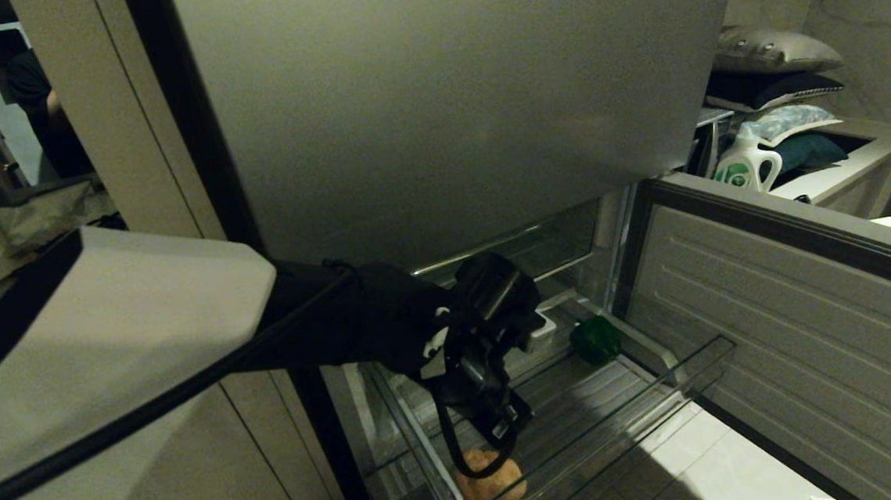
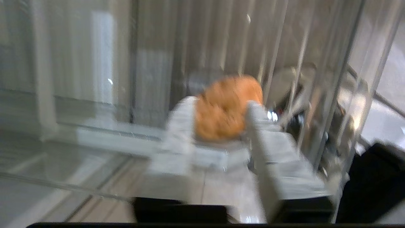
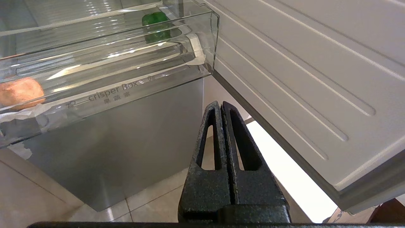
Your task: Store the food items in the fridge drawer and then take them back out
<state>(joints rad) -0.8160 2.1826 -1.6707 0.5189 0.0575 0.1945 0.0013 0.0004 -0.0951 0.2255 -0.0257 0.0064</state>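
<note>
The fridge drawer [image 1: 622, 418] is pulled out, clear, with a ribbed floor. The orange-tan bread-like food item [image 1: 493, 478] lies in its front left corner. The dark-green food item [image 1: 595, 340] sits at the drawer's back right. My left gripper [image 1: 497, 427] reaches down into the drawer, right over the bread. In the left wrist view its grey fingers [image 2: 256, 117] stand apart, open, with the bread [image 2: 226, 107] at their tips. My right gripper [image 3: 221, 106] is shut and empty, low in front of the drawer's lip [image 3: 120, 93], through which the bread [image 3: 20, 91] and the green item [image 3: 155, 25] show.
The grey upper door panel [image 1: 442, 85] hangs above the drawer. The open lower door [image 1: 795, 320] stands along the right side. A detergent bottle [image 1: 745, 162] and pillows [image 1: 773, 50] are behind it. A person [image 1: 43, 98] stands far back left. Tiled floor [image 1: 727, 458] lies below.
</note>
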